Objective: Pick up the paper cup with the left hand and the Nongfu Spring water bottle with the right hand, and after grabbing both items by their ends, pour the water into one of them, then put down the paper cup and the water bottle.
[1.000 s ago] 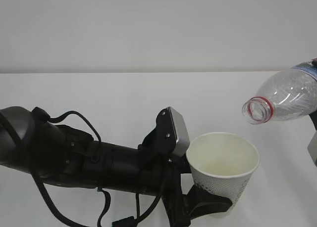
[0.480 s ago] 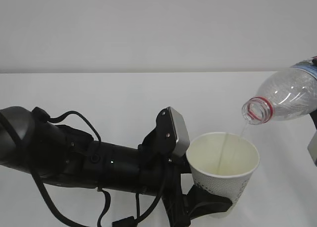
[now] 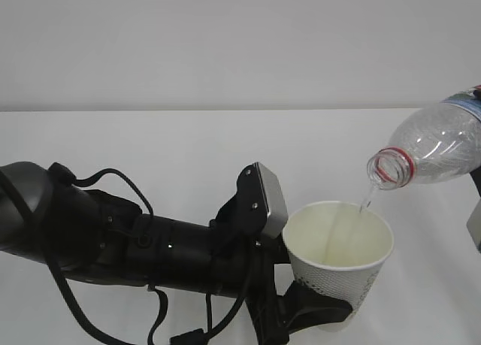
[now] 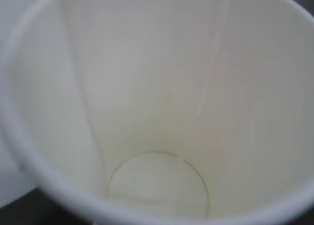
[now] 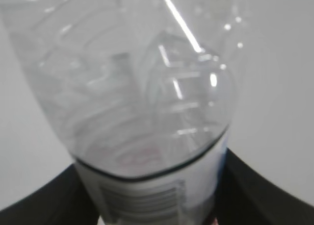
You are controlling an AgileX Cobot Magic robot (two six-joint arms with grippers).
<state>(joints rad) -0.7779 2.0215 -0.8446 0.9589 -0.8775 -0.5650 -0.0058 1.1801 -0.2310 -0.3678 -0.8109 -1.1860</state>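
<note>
The left hand [image 3: 319,311] clasps the paper cup [image 3: 340,251] upright by its base above the desk [image 3: 188,149], while the right hand [image 5: 157,205] grips the tilted Nongfu Spring water bottle [image 3: 436,146] (label end), water [image 3: 366,198] trickling into the cup

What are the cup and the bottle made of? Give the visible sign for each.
The paper cup: apparently paper, matte white, with a rolled rim and a dotted embossed lower wall.
The Nongfu Spring water bottle: likely thin clear plastic, glossy, with see-through ribbed walls that catch highlights and a red neck ring.
</note>
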